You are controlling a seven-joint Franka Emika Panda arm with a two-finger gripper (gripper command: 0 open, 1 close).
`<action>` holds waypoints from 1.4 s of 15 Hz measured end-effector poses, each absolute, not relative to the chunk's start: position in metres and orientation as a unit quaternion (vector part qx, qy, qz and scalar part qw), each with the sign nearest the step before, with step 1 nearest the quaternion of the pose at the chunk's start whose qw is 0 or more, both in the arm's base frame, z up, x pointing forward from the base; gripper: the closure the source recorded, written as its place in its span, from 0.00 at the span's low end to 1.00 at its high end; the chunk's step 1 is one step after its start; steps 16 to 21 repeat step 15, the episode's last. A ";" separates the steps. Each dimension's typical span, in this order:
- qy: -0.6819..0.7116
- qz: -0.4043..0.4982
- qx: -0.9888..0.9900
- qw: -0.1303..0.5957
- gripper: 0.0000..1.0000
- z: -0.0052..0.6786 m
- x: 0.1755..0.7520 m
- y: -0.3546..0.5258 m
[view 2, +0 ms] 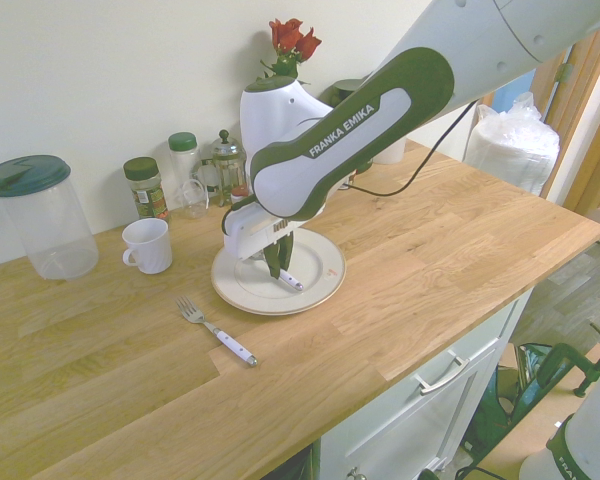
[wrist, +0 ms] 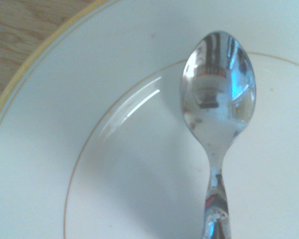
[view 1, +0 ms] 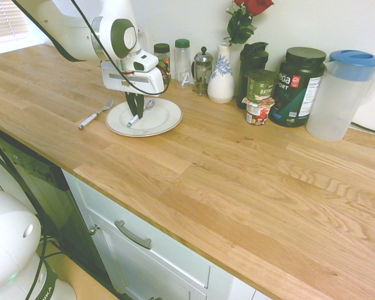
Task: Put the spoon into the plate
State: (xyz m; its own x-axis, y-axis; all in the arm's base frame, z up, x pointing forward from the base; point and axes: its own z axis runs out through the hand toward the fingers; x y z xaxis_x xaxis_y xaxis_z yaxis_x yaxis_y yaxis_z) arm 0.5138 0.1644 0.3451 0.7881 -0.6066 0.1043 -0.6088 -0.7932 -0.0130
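The round white plate [view 1: 164,119] [view 2: 320,262] sits on the wooden counter near the back wall. My gripper [view 1: 136,112] [view 2: 276,268] points straight down over the plate's middle and is shut on the spoon [view 1: 149,104] [view 2: 293,281] at its neck. The white handle sticks out on one side of the fingers and the metal bowl on the other. In the wrist view the spoon's shiny bowl [wrist: 219,94] lies just over the plate's [wrist: 89,99] inner well. Whether the spoon touches the plate cannot be told.
A white-handled fork [view 1: 95,115] [view 2: 218,333] lies on the counter beside the plate. A white mug [view 2: 147,245] stands behind it. Spice jars [view 1: 162,57], a French press [view 1: 202,69], a vase [view 1: 222,75], tubs [view 1: 297,84] and a plastic pitcher [view 1: 340,97] line the wall.
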 end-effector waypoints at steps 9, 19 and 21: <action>-0.328 0.055 0.943 0.010 0.00 0.348 0.517 0.157; -0.409 0.056 0.910 0.020 0.00 0.432 0.519 0.057; -0.409 0.056 0.910 0.020 0.00 0.432 0.519 0.057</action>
